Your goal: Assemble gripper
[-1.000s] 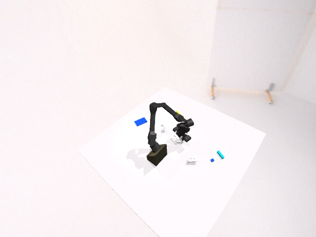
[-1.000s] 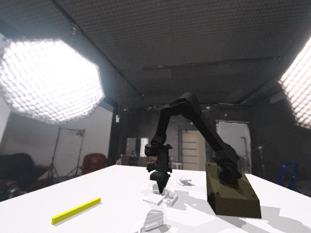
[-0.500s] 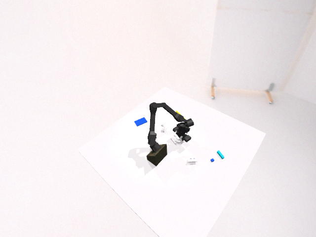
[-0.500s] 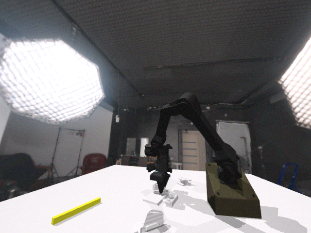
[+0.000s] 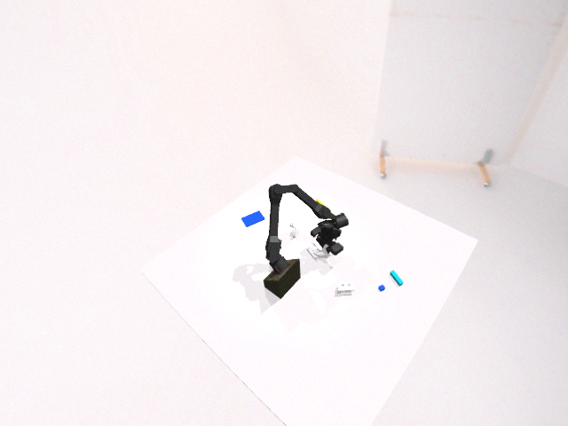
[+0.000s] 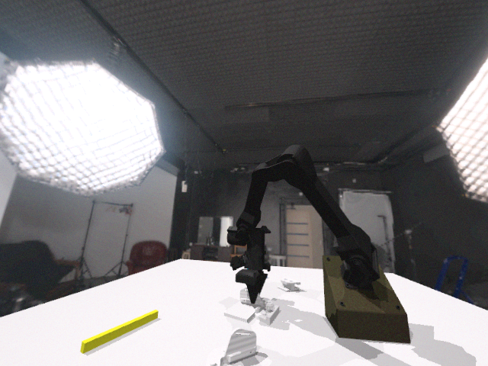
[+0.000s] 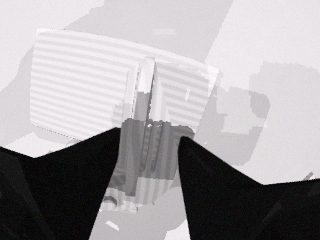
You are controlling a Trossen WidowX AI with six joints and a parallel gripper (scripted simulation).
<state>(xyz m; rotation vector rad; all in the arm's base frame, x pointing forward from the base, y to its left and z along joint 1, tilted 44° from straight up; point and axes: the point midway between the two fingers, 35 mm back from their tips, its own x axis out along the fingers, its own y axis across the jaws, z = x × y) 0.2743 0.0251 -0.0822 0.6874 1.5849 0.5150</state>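
Observation:
My gripper [image 5: 327,248] [image 6: 253,300] [image 7: 151,139] points down and is shut on a white jaw [image 6: 245,295] [image 7: 75,85]. The jaw's raised rib is between the fingertips; its broad ribbed face spreads beyond them in the wrist view. The held jaw is just above or at the white gripper base [image 5: 313,252] [image 6: 270,315]. I cannot tell whether it sits on a pin; the fingers hide part of it. The other white jaw [image 5: 293,232] [image 6: 242,345] stands apart on the table. The white housing plate [image 5: 345,288] [image 6: 290,284] lies apart, on the other side of the base.
A white flat slab [image 6: 239,312] shows beside the base, perhaps part of it. A blue plate [image 5: 253,218], a yellow bar [image 5: 319,201] [image 6: 120,331], a small blue block [image 5: 382,287] and a cyan bar [image 5: 397,278] lie farther out on the table.

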